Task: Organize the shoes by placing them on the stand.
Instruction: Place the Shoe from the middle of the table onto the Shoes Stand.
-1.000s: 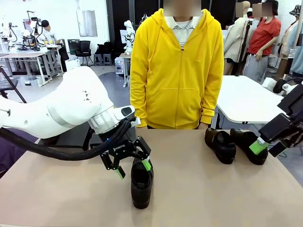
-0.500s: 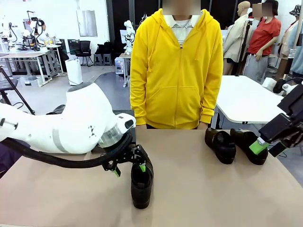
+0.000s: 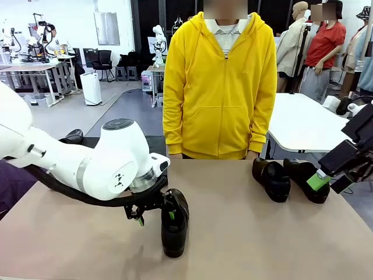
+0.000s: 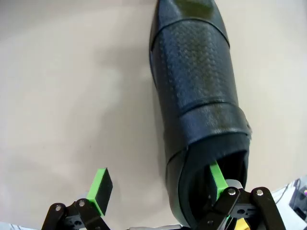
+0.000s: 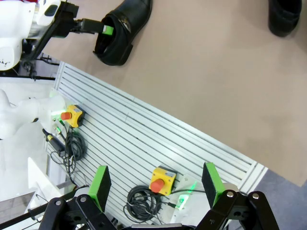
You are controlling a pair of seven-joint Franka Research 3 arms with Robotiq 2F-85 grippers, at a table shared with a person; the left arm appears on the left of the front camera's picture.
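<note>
My left claw (image 4: 158,182) sits released astride the shoe (image 4: 196,96)'s heel wall, one pad inside; the glossy leather looks slick but stiff, so I'd pinch there.

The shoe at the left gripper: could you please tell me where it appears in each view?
Front: the shoe lies low, near the centre, toe away from the camera.
Left wrist: it runs from top to bottom, right of centre.
Right wrist: it lies at the top left.
Shared landmark: a green pad sits inside the shoe's opening in all three views.
</note>
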